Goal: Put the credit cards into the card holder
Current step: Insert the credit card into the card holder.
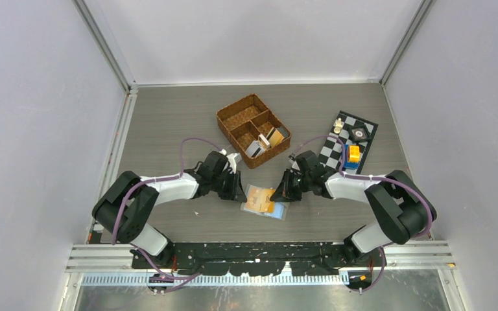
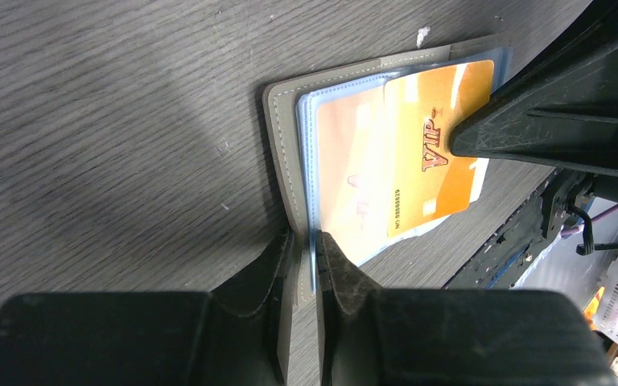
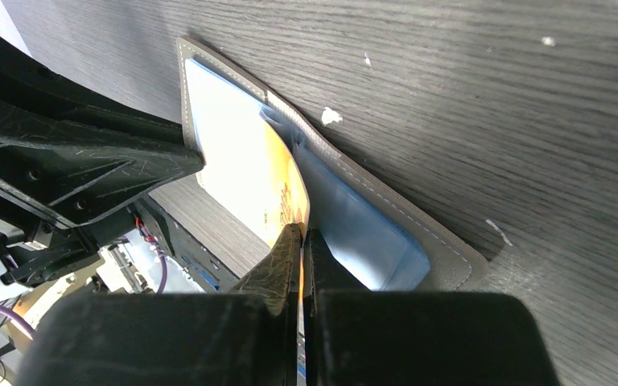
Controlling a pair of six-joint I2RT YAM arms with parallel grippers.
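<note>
The card holder [image 2: 283, 153] is grey-olive, pale-stitched; its sleeves [image 3: 362, 233] clear light blue. The credit card [image 2: 430, 145] is orange-gold, lettered red. The table [image 2: 113, 121] shows dark grey woodgrain; basket [image 1: 235, 106], brown weave; board [image 1: 327, 152], black-and-white checks.

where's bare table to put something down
Bare grey wood-grain table left of the brown wicker compartment basket, and behind it. Crowded: left hand and right hand at the grey-olive folding card holder; black-and-white chequered mat at right.
</note>
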